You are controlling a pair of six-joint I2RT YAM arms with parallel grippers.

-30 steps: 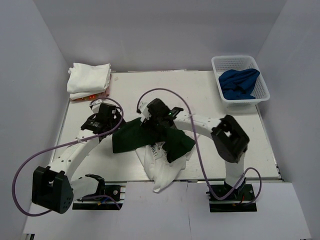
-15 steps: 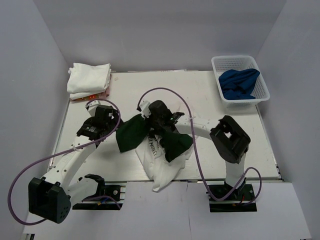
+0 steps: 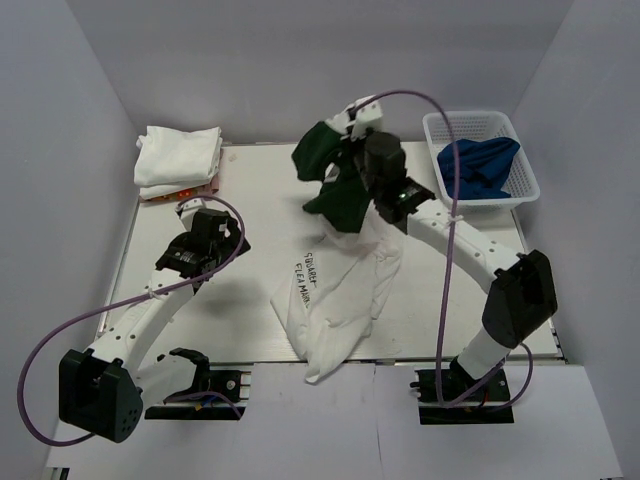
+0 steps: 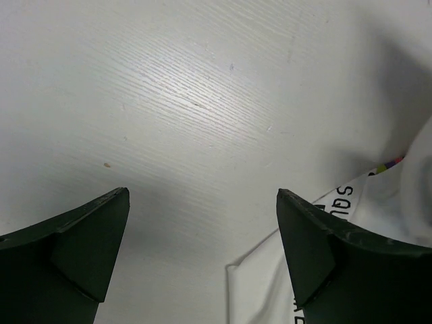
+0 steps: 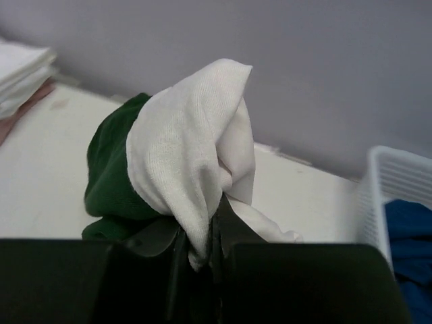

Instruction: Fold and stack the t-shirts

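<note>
We are at the step of picking one shirt out so that it can be laid flat and folded, and the pick looks untidy. Our right jaws are clamped on cloth, high over the far middle of the worktop [image 3: 260, 190]. The wrist view shows a fold of the white shirt [image 5: 182, 162] pinched between them with the green shirt [image 5: 108, 169] bunched against it, so we judge both are caught in one grip. The green shirt hangs in the air below the jaws. The white shirt, the one with dark lettering, trails down from them to the near middle of the worktop, where most of it lies crumpled. Our left jaws stand wide apart and hold nothing, low over bare worktop on the left, with the white shirt's edge just to their right. The next move calls for parting the two shirts: the left jaws could pin or take the white shirt, or the right could let go and regrasp the green one alone. A stack [image 3: 180, 158] of folded white shirts sits at the far left. The basket [image 3: 465, 116] at the far right holds one crumpled blue shirt [image 3: 478, 165], and we see nothing else in it.
</note>
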